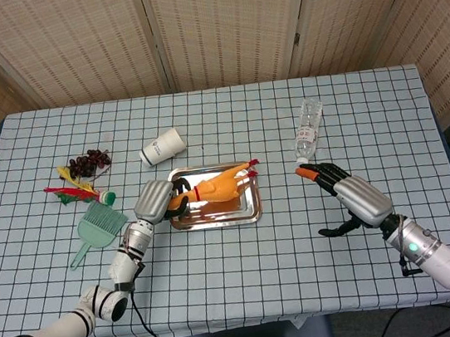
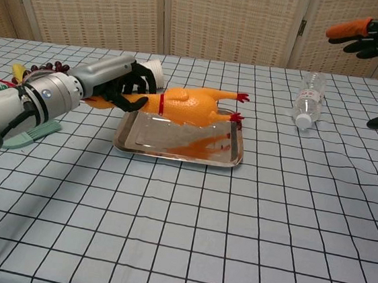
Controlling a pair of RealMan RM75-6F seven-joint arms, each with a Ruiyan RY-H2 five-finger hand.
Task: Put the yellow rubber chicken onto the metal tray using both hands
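Observation:
My left hand [image 1: 156, 202] [image 2: 114, 81] grips the neck end of the yellow rubber chicken [image 1: 217, 185] [image 2: 183, 104]. The chicken hangs level just above the metal tray [image 1: 240, 214] [image 2: 174, 153], its red feet toward the tray's right side and its reflection showing on the tray floor. My right hand [image 1: 351, 198] [image 2: 376, 36] is open, well to the right of the tray, fingers spread and holding nothing.
A clear plastic bottle [image 1: 307, 131] [image 2: 307, 100] lies right of the tray. A tipped white paper cup [image 1: 162, 147], dark grapes [image 1: 90, 161], a colourful toy [image 1: 71, 191] and a green dustpan brush [image 1: 99, 226] sit to the left.

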